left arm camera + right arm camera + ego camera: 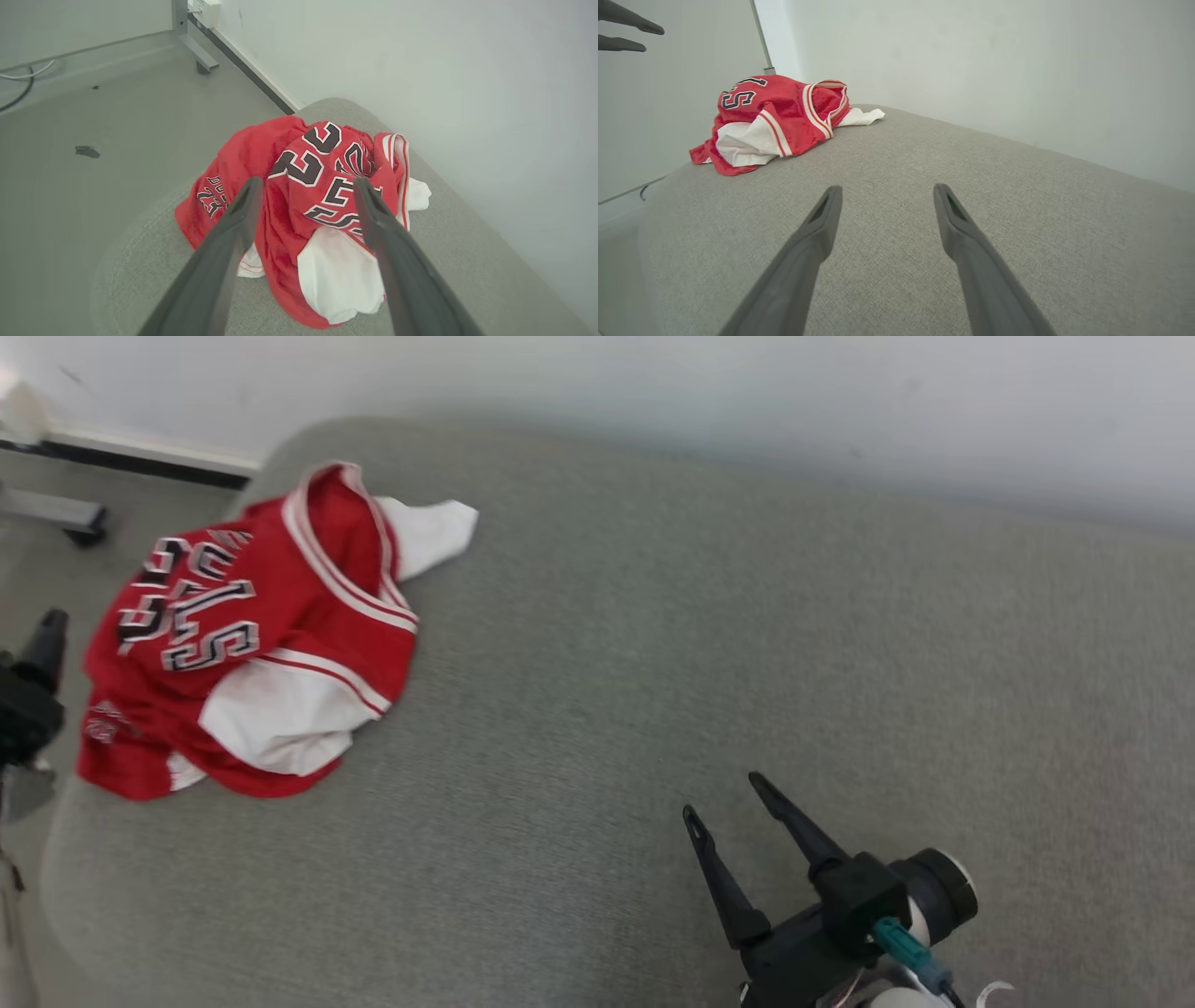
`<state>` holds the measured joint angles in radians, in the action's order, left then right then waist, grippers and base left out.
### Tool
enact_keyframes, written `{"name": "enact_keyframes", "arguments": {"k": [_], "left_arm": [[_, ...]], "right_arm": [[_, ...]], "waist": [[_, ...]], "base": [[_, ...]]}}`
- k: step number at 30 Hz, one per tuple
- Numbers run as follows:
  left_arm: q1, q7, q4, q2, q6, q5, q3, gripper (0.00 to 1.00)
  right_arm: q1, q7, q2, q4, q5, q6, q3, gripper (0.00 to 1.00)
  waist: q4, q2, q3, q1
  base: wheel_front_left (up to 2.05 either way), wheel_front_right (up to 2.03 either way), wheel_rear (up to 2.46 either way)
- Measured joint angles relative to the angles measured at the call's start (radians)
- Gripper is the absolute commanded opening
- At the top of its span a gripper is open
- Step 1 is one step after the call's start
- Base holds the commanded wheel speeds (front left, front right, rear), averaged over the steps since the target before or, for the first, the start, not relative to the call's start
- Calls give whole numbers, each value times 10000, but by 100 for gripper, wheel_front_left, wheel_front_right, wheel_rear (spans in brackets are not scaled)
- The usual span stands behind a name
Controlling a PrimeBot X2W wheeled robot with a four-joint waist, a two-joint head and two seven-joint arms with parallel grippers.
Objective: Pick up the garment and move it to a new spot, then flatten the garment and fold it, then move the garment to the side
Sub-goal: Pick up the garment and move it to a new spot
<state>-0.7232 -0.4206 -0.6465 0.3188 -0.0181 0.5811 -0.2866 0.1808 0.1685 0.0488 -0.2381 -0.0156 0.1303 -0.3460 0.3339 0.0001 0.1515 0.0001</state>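
Red and white, 1 crumpled jersey (252, 644) is seen heaped at the far left corner of 1 grey cloth-covered table top, close to the wall (747, 392). 2 grippers are counted. The left gripper (308, 183) is held to the left of the jersey, its 2 fingers (233, 224) spread wide with nothing gripped. The right gripper (887, 188) is poised over bare table top, well apart from the jersey, likewise spread wide and empty.
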Motion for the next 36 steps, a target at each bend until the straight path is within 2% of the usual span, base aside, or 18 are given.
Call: {"name": "enact_keyframes", "arguments": {"k": [2,8,13,18,23,24,25,26,29,36], "left_arm": [[-262,-485,228,178,98,288,-161,100],[-687,-1264,780,1137,387,134,-194,100],[-729,-1526,894,1195,633,79,-115,100],[-493,-1292,941,1505,1032,-623,194,100],[-366,-1221,571,1574,1058,-790,295,100],[-353,-1250,453,1570,1058,-780,305,76],[-346,-1244,353,1572,1051,-780,318,24],[-345,-1183,284,1586,1026,-792,362,0],[-350,-1051,71,1661,874,-802,430,0],[-926,-458,4,2109,69,-798,642,0]], "right_arm": [[76,-2,0,151,65,0,109,100],[254,82,8,399,128,0,360,100],[284,136,10,416,128,0,445,100],[424,169,8,491,104,0,426,100],[457,228,-31,587,102,21,428,100],[470,255,-40,593,102,25,430,100],[484,259,-52,591,102,27,426,100],[499,265,-69,577,98,27,430,100],[506,303,-67,466,17,27,433,100],[500,487,0,-192,-516,19,242,100]], "waist": [[-257,1,438,1],[-958,1,1706,3],[-1419,2,2347,3],[-2060,1,2982,1],[-2351,0,3295,0],[-2409,0,3346,1],[-2459,0,3380,0],[-2500,0,3394,0],[-2535,0,3307,0],[-2435,1,2562,0]], "base": [[0,0,0],[0,0,0],[0,0,0],[0,0,0],[0,0,0],[0,0,0],[0,0,0],[0,0,0],[0,0,0],[0,0,0]]}}
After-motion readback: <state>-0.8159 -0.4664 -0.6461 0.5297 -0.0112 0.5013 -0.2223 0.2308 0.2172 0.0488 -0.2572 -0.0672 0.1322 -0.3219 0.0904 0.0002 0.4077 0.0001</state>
